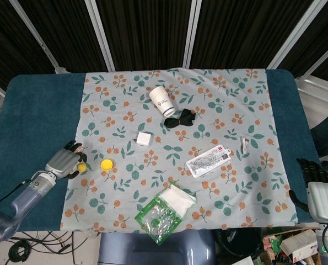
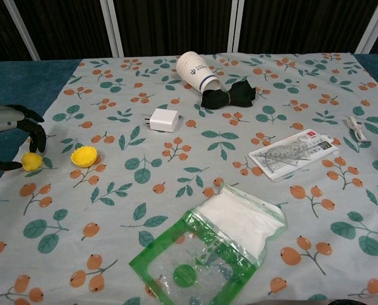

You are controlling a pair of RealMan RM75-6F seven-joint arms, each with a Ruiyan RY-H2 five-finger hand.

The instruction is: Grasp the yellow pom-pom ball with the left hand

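Left hand (image 2: pixel 11 130) is cut off at frame edge, fingers curled around small yellow fuzzy pom-pom ball (image 2: pixel 31 161), maybe not gripping yet. Right hand (image 1: pixel 318 182) hangs open. White paper cup (image 2: pixel 195 70) has a blue logo, unreadable.

A blue table (image 1: pixel 37 105) carries a leaf-and-berry printed cloth (image 1: pixel 230 127) across its middle. At the cloth's centre lies a white charger (image 1: pixel 145 138). At 12 o'clock a paper cup (image 1: pixel 162 101) lies tipped, a black bow (image 1: pixel 180 118) just beside it. At 3 sit a ruler pack (image 1: pixel 208 161) and a white cable (image 1: pixel 244 144). At 6 lies a green zip bag (image 1: pixel 166 212). At 9 rest a yellow flower (image 1: pixel 106 164) and the pom-pom (image 1: pixel 82 167).
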